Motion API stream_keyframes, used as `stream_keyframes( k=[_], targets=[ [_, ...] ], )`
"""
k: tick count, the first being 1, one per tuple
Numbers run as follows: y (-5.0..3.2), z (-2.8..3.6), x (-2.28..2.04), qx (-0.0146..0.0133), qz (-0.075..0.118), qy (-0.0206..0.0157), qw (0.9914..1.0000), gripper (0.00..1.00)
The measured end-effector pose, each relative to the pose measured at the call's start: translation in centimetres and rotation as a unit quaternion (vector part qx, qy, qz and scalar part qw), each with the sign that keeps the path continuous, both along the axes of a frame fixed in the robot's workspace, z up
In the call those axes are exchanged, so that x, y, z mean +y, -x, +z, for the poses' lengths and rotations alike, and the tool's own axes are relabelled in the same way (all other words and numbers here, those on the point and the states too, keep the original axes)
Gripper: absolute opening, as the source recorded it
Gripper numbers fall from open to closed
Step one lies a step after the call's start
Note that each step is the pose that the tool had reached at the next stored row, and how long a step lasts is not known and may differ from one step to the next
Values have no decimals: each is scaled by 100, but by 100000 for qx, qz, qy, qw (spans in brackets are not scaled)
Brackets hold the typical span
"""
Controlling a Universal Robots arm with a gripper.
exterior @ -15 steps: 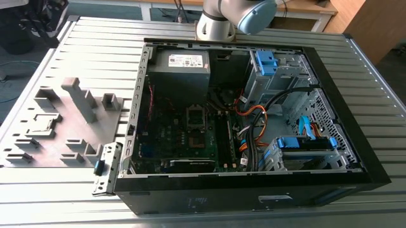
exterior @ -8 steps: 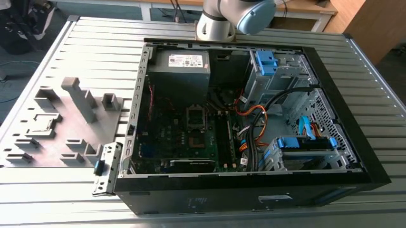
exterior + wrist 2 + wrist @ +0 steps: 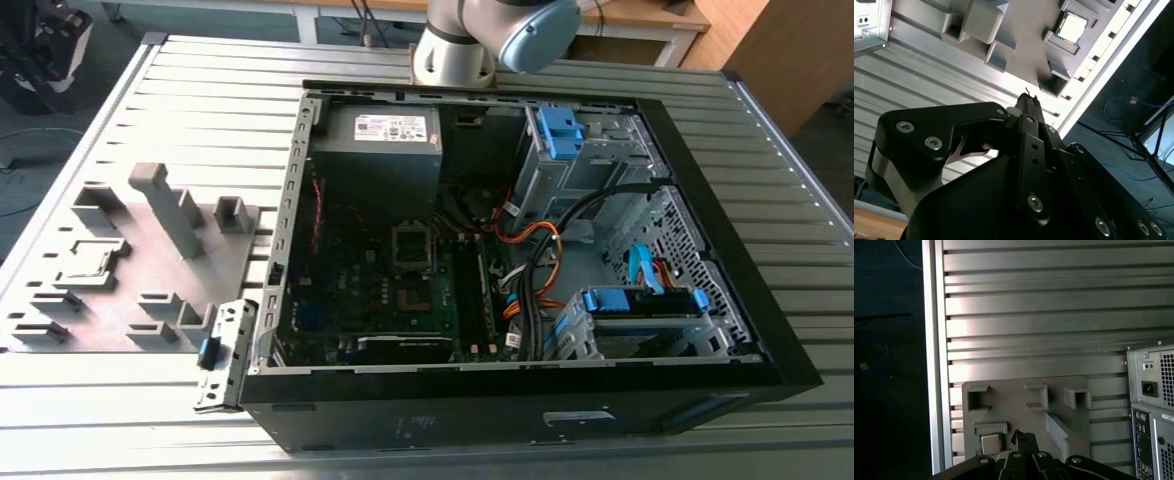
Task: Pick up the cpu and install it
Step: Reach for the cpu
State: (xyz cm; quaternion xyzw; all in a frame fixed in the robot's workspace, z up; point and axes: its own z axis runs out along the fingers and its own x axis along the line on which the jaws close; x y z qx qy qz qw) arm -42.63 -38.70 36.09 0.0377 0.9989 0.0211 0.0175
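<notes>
So the claw looks pinched shut with nothing in it, up above the tray, which sits at 9 o'clock from the case in the exterior view. The cpu lies in a tray pocket, untouched.

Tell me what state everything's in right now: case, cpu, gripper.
case: lying on its side, open, insides exposed.
cpu: lying flat in a pocket of the tray, not picked up.
gripper: shut, empty, clear of the cpu.
</notes>
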Motion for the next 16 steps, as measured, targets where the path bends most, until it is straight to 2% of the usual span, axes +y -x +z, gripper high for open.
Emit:
stream_keyframes(
  k=[6, 11, 14, 16],
  targets=[
    [23, -28, -138, -1, -5, -1, 100000, 11],
    [30, -85, -260, 4, 6, 1, 100000, 11],
    [31, -142, -307, -15, 1, -7, 100000, 11],
    [33, -176, -324, -1, 0, 0, 100000, 11]
  ],
)
